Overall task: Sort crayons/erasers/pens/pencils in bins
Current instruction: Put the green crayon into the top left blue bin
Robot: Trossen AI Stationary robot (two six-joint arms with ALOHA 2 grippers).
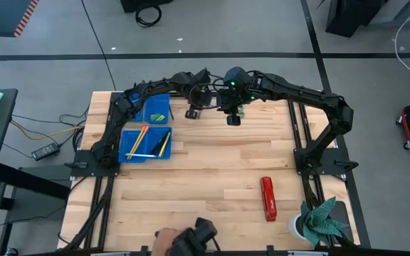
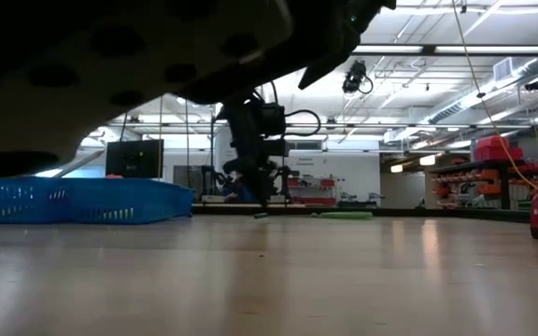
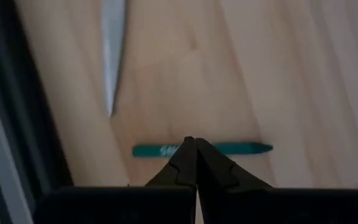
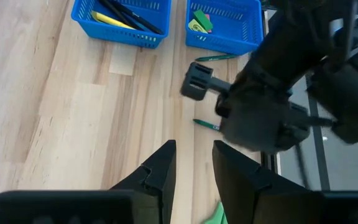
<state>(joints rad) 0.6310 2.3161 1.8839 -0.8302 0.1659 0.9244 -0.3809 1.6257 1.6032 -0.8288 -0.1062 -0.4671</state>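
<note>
A green crayon [image 3: 241, 148] lies flat on the wooden table, also seen in the right wrist view [image 4: 205, 124]. My left gripper [image 3: 193, 144] is shut, its tips pointing steeply down over the crayon's middle, at the table's far side [image 1: 193, 110]. My right gripper [image 4: 192, 155] hangs open higher up beside it [image 1: 233, 117], with nothing between its tips. Two blue bins stand left of the grippers. One [image 4: 120, 18] holds a yellow pencil and black pens; the other [image 4: 222, 25] holds small green, yellow and pink pieces. A second green stick [image 4: 215, 57] lies by that bin. My left gripper's shut fingertips [image 3: 185, 149] stand over the middle of the green crayon [image 3: 166, 150], coming from above and lying across it. The crayon lies flat on the table. Whether the tips touch it I cannot tell.
A red stapler [image 1: 267, 198] lies near the right front. A potted plant [image 1: 320, 222] stands at the front right corner. A person's hand [image 1: 166, 238] shows at the near edge. Something green [image 4: 213, 214] shows below the right fingers. Bare wood lies across the middle.
</note>
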